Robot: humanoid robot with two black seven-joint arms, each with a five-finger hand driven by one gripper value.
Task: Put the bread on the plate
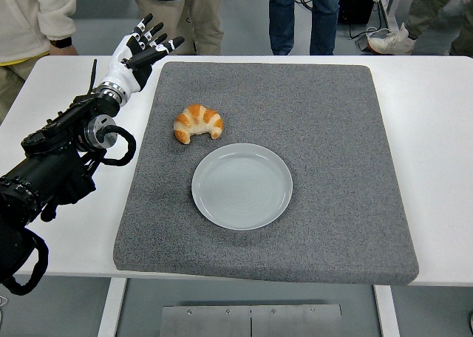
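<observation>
1. Head view: your left hand (144,47) is raised at the far left corner of the grey mat (325,226), fingers spread apart and gripping nothing. Its black arm (52,167) comes in from the left edge over the white table (436,130).
2. The bread (198,123), a golden croissant, lies on the mat to the right of that hand and nearer you, well apart from it. Nothing touches it.
3. The plate (242,185), pale and empty, sits just beside the croissant on its near-right side, so the carry looks short.
4. The open fingers suggest you are readying a reach; the task has not begun.
5. Your right hand is out of view.
6. People (303,15) stand along the table's far edge, only legs and sleeves showing.
</observation>
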